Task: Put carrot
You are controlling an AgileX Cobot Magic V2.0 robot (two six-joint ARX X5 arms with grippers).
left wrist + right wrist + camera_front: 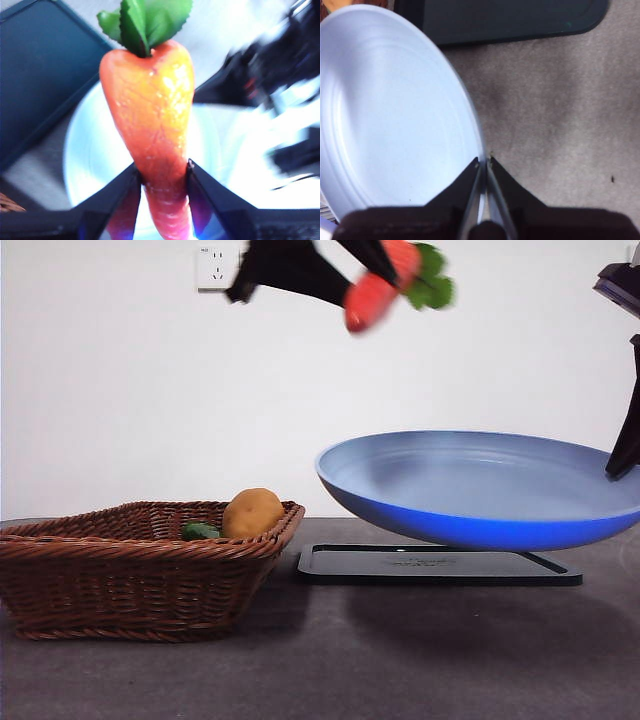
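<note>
Your left gripper (pixel 162 172) is pinching the carrot (pixel 150 105) across its narrower lower part, one black jaw on each side, the green leaves at the thick end pointing away from the wrist camera. In the front view that same gripper (pixel 375 265) sits at the top of the frame, dark and blurred, with the carrot (pixel 375 295) held high in the air and tilted, its orange tip lower and toward the basket side, its leaves up and toward the other side. The carrot is clear of everything, above the near-left rim of the blue plate (pixel 480 490). Your right gripper (pixel 484 162) has its jaws pressed together on the plate's rim (pixel 479 150), which runs between them; in the front view it shows as a black shape (pixel 625 445) at the right edge, gripping the plate there. The plate is off the table, tilted, with its left side higher, hanging over the black tray (pixel 440 565) without touching it. You can see the pale plate (pixel 95 165) below the carrot in the left wrist view, washed out by glare. The tray lies flat on the grey table (pixel 400 660). Beside it stands the wicker basket (pixel 130 575), holding a yellow-brown potato (pixel 252 512) and a small dark green vegetable (pixel 200 531) just beside it.
</note>
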